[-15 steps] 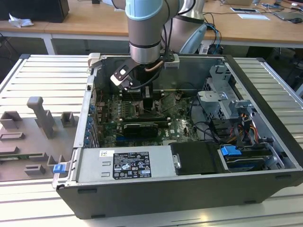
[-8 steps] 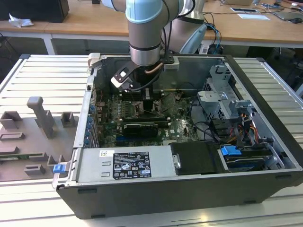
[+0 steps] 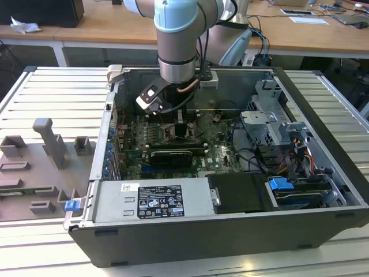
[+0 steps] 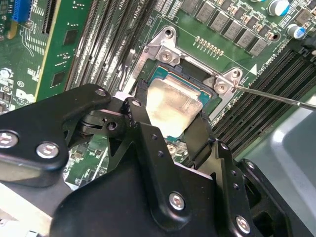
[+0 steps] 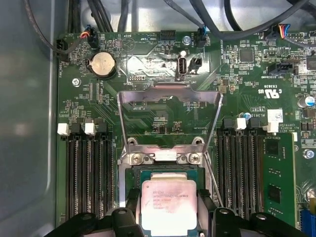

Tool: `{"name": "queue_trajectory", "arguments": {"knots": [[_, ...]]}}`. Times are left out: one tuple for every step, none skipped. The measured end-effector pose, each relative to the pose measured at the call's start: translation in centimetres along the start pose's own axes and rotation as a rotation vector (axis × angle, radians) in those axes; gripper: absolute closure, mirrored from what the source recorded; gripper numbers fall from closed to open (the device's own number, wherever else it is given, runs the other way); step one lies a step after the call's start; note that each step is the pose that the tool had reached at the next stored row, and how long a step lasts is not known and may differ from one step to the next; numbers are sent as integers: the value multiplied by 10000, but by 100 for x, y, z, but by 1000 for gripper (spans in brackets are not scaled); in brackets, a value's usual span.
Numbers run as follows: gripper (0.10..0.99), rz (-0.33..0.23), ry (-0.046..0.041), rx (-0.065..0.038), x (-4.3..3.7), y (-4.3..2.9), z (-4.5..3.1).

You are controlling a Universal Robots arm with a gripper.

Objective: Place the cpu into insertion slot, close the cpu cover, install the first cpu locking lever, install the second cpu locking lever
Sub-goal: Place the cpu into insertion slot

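Flat silvery-beige square cpu (image 4: 173, 104) is clenched in the black end effector (image 4: 171, 108) over the silver-rimmed insertion slot (image 4: 160, 52), cover (image 5: 168, 92) raised

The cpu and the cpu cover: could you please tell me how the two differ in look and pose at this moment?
The cpu is a solid pale plate, while the cpu cover is a silver-grey frame whose window shows the circuit board through it. The cpu lies flat at the insertion slot, whereas the cpu cover is swung open, away from the slot. Both are metal and roughly square.
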State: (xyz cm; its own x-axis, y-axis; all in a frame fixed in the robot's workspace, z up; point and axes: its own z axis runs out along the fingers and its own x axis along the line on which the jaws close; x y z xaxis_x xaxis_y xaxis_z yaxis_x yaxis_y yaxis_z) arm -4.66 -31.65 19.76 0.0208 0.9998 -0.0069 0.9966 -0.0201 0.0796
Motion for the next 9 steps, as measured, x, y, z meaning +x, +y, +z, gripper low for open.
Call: {"name": "queue_trajectory", "arguments": {"knots": [[545,-1,0,1,0,0,1],[545,-1,1,1,0,0,2],[545,0,5,-2,1,0,5],[545,0,4,-1,1,-1,5],[545,1,4,-2,1,-1,6],[533,1,10,-5,1,-1,9],[533,1,11,-5,2,-1,10],[471,1,5,-2,1,-1,9],[471,1,4,-2,1,-1,10]]}}
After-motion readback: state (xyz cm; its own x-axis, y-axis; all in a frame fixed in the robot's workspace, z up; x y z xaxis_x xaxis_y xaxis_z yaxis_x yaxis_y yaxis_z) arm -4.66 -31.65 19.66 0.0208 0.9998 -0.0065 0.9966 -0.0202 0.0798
